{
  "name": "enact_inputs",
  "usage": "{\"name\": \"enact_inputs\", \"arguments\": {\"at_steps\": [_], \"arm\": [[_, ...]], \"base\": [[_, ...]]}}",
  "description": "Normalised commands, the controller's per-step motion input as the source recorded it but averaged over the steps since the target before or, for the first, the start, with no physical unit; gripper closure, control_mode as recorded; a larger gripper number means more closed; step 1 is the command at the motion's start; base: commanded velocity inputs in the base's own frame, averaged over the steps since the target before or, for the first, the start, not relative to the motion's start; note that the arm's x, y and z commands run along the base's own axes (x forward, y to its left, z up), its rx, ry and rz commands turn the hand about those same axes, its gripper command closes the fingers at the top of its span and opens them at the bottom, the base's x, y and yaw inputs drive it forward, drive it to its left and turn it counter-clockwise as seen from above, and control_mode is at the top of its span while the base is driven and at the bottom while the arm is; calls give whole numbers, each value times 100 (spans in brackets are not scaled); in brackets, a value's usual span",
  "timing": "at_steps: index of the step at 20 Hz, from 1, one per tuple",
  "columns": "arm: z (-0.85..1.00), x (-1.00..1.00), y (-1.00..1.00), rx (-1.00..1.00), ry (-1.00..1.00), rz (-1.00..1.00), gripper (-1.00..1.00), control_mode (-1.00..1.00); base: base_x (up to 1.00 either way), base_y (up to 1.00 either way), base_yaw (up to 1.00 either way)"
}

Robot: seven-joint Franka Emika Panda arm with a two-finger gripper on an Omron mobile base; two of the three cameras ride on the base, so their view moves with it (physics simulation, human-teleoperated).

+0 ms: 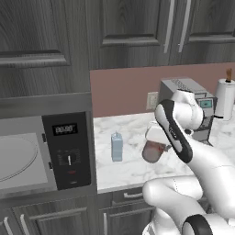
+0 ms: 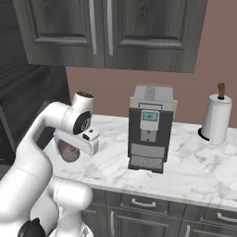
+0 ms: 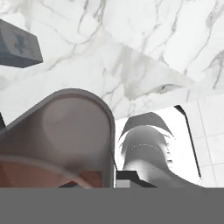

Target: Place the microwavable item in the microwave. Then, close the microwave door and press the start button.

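Note:
The microwavable item (image 1: 152,152), a squat brownish-pink cup, hangs tilted above the marble counter with my gripper (image 1: 154,143) shut on it. From the right base view the cup (image 2: 68,151) sits just under the white hand. It looms large in the hand view (image 3: 65,140), rim toward the camera. The microwave (image 1: 69,147) stands far to the cup's left, its cavity open and the pale round turntable (image 1: 16,158) showing beside the black control panel. The microwave door is out of view.
A light blue carton (image 1: 117,147) stands on the counter (image 1: 133,170) between microwave and cup, also seen in the hand view (image 3: 17,46). A coffee machine (image 2: 150,127) and a paper towel roll (image 2: 216,118) stand to the right. Dark cabinets hang overhead.

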Motion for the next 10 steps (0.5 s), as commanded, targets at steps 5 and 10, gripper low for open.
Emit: {"name": "enact_inputs", "arguments": {"at_steps": [5,10], "arm": [[46,-40,-6,3,0,-2,100,-100],[9,-10,0,1,10,0,100,-100]], "base": [[0,0,0],[0,0,0]]}}
